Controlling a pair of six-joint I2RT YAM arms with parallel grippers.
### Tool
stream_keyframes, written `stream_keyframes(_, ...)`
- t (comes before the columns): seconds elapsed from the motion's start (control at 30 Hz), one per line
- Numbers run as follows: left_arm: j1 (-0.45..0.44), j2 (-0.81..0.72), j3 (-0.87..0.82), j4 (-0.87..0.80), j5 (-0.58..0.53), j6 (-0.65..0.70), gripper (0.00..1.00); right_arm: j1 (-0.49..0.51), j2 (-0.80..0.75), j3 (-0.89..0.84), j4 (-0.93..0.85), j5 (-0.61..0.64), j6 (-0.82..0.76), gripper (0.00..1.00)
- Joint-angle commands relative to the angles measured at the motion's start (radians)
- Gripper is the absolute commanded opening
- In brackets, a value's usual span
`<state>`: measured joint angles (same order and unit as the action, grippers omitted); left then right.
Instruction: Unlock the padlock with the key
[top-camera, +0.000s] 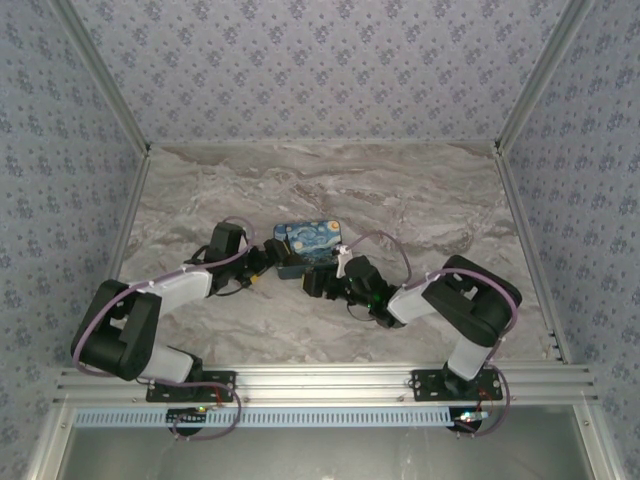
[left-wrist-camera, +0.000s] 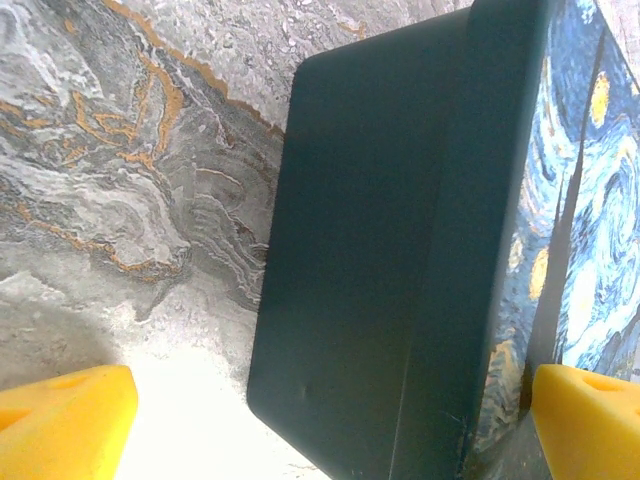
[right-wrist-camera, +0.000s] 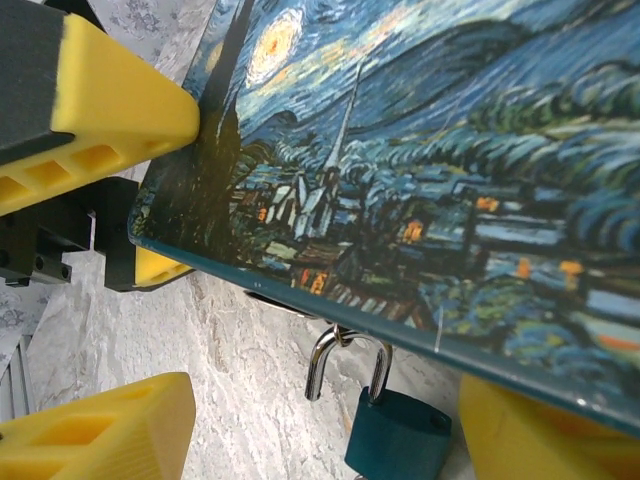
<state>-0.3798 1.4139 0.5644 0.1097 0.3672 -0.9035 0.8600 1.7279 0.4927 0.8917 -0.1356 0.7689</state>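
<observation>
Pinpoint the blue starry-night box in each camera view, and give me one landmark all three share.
Top external: the blue box sits near the middle of the marble tabletop.
Left wrist: it takes the centre and right, with a dark face toward the camera and the painted face at the right edge.
Right wrist: its painted face spans the top and right.
Shared landmark: the marble tabletop, left of the box in the left wrist view and below it in the right wrist view.
</observation>
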Motion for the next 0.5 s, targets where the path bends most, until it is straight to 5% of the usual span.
stream_keyframes(0.0,-0.004,0.009,-0.037,-0.067,-0.021,-0.003,1.0,0.005,0.025,0.023,0.069,-0.019,-0.014,0.71)
stream_keyframes(0.47,-0.013,0.003,-0.044,-0.05,-0.02,-0.018,1.0,-0.012,0.122,0.033,0.237,-0.085,0.031,0.7)
